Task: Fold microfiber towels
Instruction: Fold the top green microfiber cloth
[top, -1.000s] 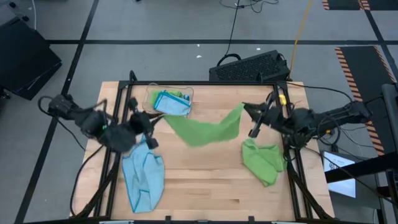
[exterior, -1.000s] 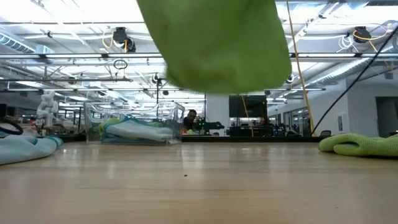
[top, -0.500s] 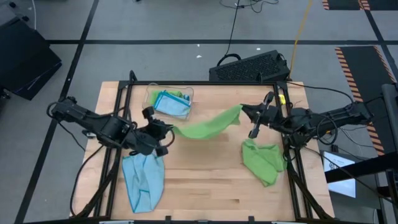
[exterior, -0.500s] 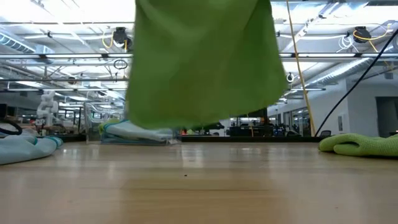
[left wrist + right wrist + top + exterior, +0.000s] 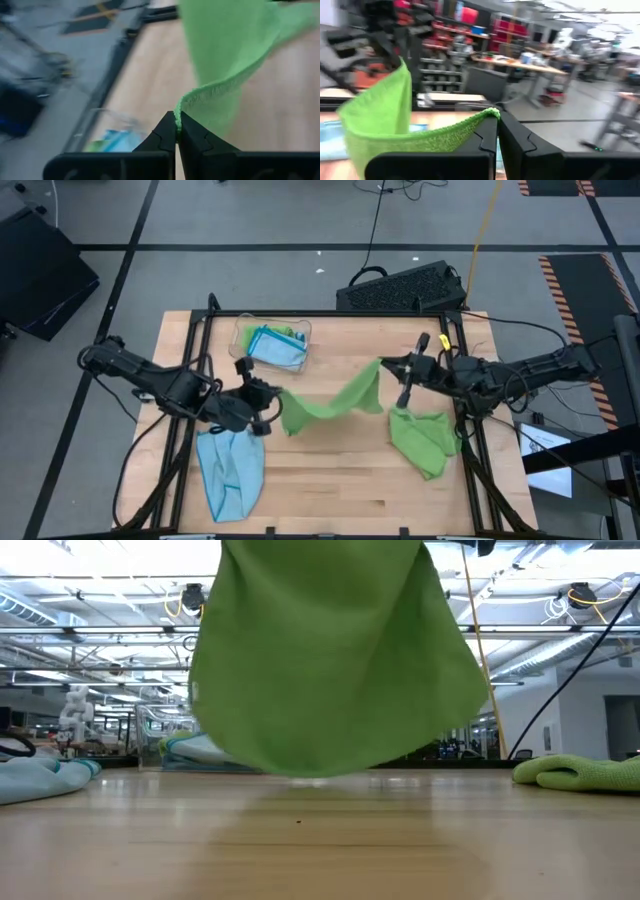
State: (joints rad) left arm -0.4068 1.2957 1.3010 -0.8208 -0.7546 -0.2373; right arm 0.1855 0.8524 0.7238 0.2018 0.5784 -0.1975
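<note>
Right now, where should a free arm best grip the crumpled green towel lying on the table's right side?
Grip the crumpled green towel at its near tip, coming from above: that end tapers to a loose point free of the right arm. Both arms are busy holding the hanging green towel.

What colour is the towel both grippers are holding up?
Lime green towel; the low view shows it best.

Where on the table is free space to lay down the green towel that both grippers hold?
Bare wood lies at the front middle, between the blue towel and the crumpled green towel, below the held green towel. The back left is crowded by the plastic tray.
</note>
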